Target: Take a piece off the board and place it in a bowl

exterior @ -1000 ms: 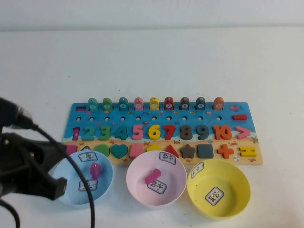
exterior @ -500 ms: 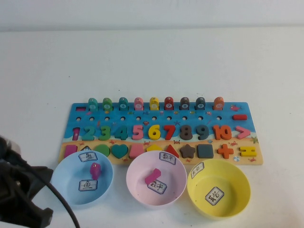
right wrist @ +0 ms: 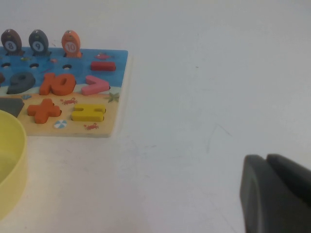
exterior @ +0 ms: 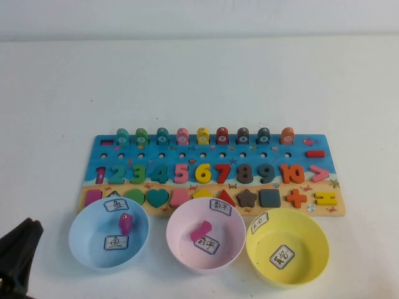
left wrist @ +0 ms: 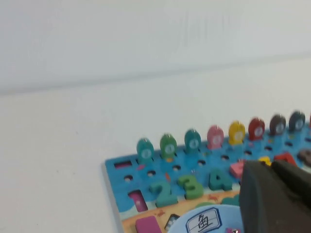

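Black left gripper (left wrist: 274,194) closed (low, near-left).

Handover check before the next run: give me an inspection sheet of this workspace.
Surface: white table, no spills seen.
Job's things: magenta piece lies in the light blue bowl; board lies flat behind the bowls.
Clutter: pink bowl holding a flat pink block; yellow bowl, only labels inside.
Grippers: left gripper shut, holding nothing, at the table's near left corner beside the blue bowl; right gripper shut, above bare table right of the board.
Cables: nothing seen.
Surroundings: plain white wall.
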Tool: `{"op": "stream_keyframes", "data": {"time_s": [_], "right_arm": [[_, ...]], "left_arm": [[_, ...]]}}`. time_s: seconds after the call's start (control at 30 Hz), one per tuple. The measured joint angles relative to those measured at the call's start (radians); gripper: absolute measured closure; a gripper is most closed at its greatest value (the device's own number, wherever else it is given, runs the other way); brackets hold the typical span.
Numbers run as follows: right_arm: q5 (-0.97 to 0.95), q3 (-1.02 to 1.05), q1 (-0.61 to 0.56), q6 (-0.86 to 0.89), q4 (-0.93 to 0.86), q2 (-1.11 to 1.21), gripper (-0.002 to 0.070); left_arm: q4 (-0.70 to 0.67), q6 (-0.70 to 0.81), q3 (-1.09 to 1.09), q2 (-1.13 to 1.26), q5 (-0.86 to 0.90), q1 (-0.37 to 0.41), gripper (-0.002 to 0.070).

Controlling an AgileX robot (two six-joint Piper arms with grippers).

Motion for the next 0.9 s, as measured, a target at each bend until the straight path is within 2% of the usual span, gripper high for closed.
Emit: {"op": "stream_keyframes", "data": {"time_s": [0.1, 0.2, 0.43, 0.73, 0.9], "right_arm": [[0.0, 0.0, 0.0, 0.0, 0.0, 0.0, 0.0694], [0.0, 0.0, 0.0, 0.0, 0.0, 0.0, 0.0694], [0.0, 0.0, 0.0, 0.0, 0.0, 0.0, 0.0694], [0.0, 0.0, 0.0, 0.0, 0.0, 0.0, 0.0694], [0.0, 0.0, 0.0, 0.0, 0.0, 0.0, 0.0694]], "left_arm": [[-0.002, -0.006, 0.031, -0.117, 0.045, 0.028, 0.0678], [0.009, -0.009, 0.033, -0.205, 0.152, 0.102, 0.0678], [0.154, -0.129, 0.035, -0.363, 0.363, 0.267, 0.0678], [0.172, -0.155, 0.035, -0.45, 0.608, 0.297, 0.0678], [0.152, -0.155, 0.035, -0.45, 0.653, 0.297, 0.0678]]}}
